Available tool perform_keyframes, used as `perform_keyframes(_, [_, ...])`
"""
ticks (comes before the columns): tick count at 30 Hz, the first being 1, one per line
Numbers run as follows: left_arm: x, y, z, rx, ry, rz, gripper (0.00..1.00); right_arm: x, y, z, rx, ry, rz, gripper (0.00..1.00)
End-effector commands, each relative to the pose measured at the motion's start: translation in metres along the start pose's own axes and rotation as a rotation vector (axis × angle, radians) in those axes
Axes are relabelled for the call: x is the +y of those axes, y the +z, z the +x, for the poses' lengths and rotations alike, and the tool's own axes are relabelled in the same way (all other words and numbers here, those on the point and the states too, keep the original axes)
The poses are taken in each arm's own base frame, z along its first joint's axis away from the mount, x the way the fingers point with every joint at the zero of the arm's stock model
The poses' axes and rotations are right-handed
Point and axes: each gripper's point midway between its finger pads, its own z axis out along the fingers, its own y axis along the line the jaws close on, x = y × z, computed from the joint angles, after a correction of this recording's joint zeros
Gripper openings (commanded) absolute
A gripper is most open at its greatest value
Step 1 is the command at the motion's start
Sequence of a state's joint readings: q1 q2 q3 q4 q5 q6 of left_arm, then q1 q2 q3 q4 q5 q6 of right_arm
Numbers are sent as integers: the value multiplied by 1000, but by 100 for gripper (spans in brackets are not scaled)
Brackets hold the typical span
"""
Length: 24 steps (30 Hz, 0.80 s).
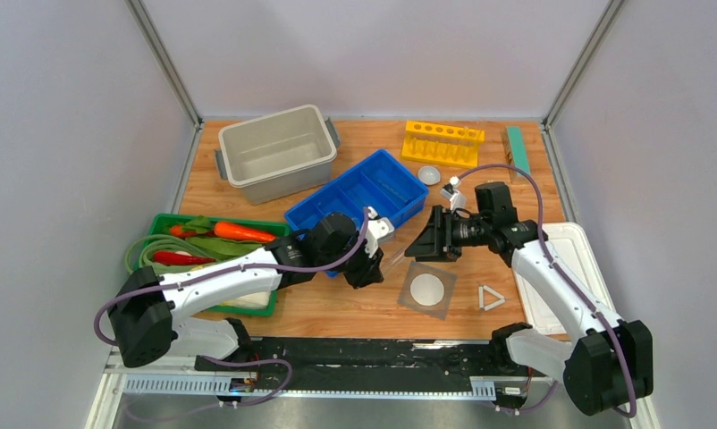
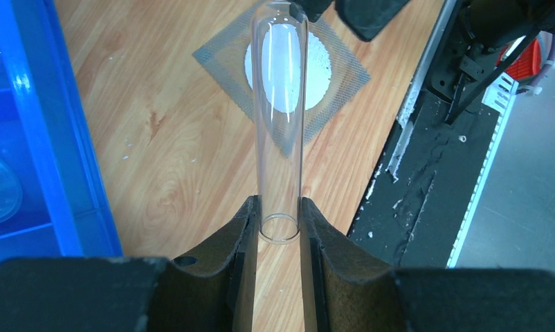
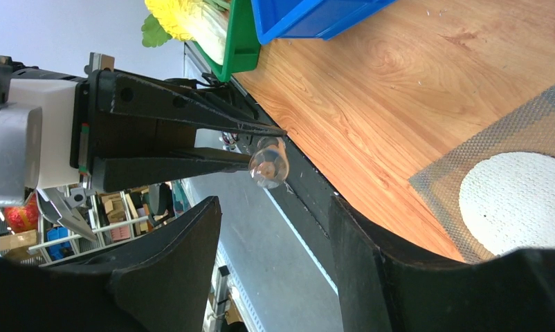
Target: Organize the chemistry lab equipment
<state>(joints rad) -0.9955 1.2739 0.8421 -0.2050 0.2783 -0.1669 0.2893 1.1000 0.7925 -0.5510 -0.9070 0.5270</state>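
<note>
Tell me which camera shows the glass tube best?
The left wrist view. The tube runs its whole length there, pinched at its open end by the left tool. The right wrist view shows only its round end, seen head-on. The top view shows just a faint sliver by the left tool.

White arm links [image 1: 221, 279], black joints [image 1: 145, 326], purple cables [image 1: 507, 166], possibly rubber-sheathed.
</note>
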Motion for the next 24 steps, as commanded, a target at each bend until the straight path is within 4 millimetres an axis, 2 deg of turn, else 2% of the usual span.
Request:
perform_keyframes(1, [-14, -8, -17, -82, 56, 67, 17, 11, 1, -11, -19, -55, -23, 61])
perform_keyframes(9, [-16, -6, -17, -91, 55, 76, 17, 19, 14, -8, 31, -80, -30, 58])
perform_keyframes(16, [-16, -6, -18, -95, 54, 80, 16, 19, 21, -13, 13, -84, -21, 42])
perform_keyframes(24, [-16, -6, -16, -96, 60, 79, 16, 18, 22, -19, -7, -83, -8, 35])
